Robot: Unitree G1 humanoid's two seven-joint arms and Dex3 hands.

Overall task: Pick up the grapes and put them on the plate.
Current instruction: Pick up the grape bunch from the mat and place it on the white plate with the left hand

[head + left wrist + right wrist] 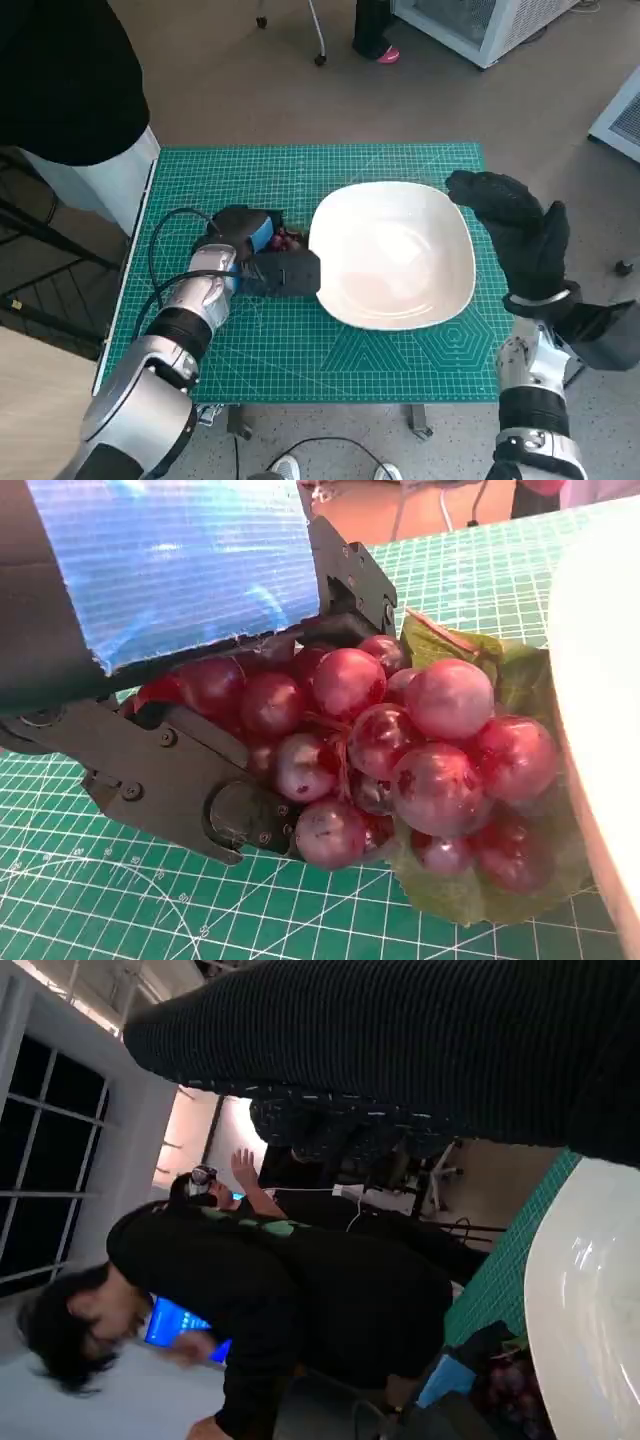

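The left hand [262,252] lies low on the green cutting mat [260,345], just beside the rim of the white plate [392,255] on the plate's left side. In the left wrist view its black fingers [190,780] close around a bunch of dark red grapes [390,755], with the blue-taped back over the top of the bunch, so the hand grips the grapes. The bunch rests on the mat, its green leaves [480,885] spread beneath and behind it, and the side farthest from the fingers sits right against the plate's edge [600,730]. From the head view only a little of the red fruit [287,239] shows between the hand and the plate. The plate holds nothing. The right hand [515,235], in its black knitted glove, hangs above the plate's right rim with its fingers loosely apart and nothing in them. A black cable [165,245] loops over the mat behind the left wrist. A person in a black top [290,1300] shows at the table's far left corner.
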